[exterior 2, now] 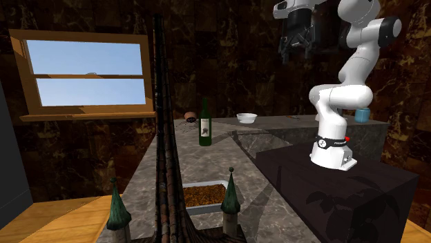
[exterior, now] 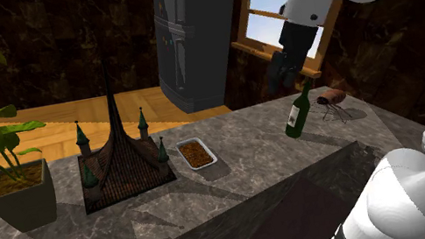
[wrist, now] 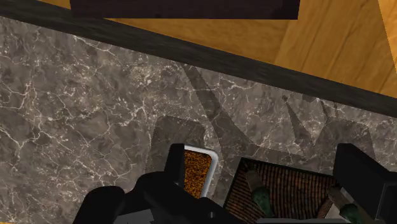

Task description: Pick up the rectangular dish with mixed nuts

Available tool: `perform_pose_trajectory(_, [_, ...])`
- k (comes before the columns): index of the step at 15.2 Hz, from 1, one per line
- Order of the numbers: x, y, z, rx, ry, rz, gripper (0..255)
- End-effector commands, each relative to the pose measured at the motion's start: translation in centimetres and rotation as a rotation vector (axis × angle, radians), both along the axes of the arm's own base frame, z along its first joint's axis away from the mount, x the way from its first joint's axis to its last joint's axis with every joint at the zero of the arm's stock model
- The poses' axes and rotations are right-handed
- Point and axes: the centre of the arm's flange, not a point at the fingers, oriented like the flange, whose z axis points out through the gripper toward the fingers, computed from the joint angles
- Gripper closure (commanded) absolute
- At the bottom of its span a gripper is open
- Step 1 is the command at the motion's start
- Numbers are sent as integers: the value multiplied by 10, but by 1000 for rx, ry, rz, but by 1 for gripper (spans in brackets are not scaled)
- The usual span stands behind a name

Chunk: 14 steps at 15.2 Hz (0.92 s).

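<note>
Now, claw (exterior: 282, 76): hangs high over the tabletop (exterior: 254, 165), well apart from everything on it; its two black fingers (wrist: 175, 167) stand apart with nothing clasped between them.
Claw, second exterior view: near that view's top, pointing down (exterior 2: 295, 52).
Rectangular dish (exterior: 196, 153): a pale-rimmed tray of brown nuts, lying flat on the grey marbled tabletop, just beside the base of the castle model (exterior: 122, 160), on the shoulder view's right of it.
Dish, wrist view: its short end (wrist: 198, 170) shows just inside one finger, far below, untouched.
Dish, second exterior view: behind the castle's green-roofed turrets (exterior 2: 204, 195).
Castle model: dark, with a tall thin spire, on a dark square base.
Wine bottle (exterior: 298, 112): green, upright, well apart from the dish, towards the shoulder view's right.
Potted plant (exterior: 18, 189): in a square pot, on the castle's other side.
White bowl (exterior 2: 246, 117): on the tabletop beyond the bottle.
Stand (exterior 2: 345, 193): a dark box under the arm.
</note>
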Motion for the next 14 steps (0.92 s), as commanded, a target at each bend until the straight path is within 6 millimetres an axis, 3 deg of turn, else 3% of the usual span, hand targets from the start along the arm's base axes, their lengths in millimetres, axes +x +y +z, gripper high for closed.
perform_pose_trajectory(1, [0, 0, 0, 0, 0, 0, 0])
perform_pose_trajectory(7, [40, 66, -60, -231, -11, 123, 0])
perform_pose_trajectory(14, [78, 130, -148, -501, -24, 266, 0])
